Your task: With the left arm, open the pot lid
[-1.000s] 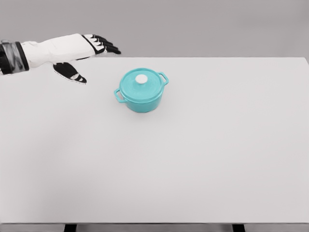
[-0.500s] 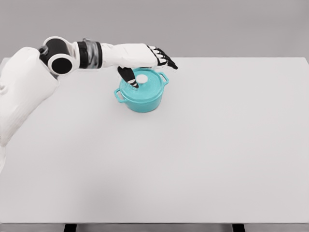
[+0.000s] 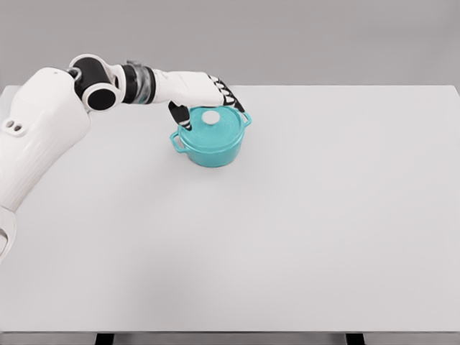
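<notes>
One teal pot sits on the white table, toward the far left-centre, lid still on with its white knob showing. Left hand hangs over the pot's far-left rim, thumb down beside the knob, fingers curved past the far side. Not closed on the knob; contact with lid unclear. Left arm enters from the left.

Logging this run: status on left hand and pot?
Left hand over the lid, fingers spread, knob ungrasped. Lid seated on pot. Nothing in the way.
</notes>
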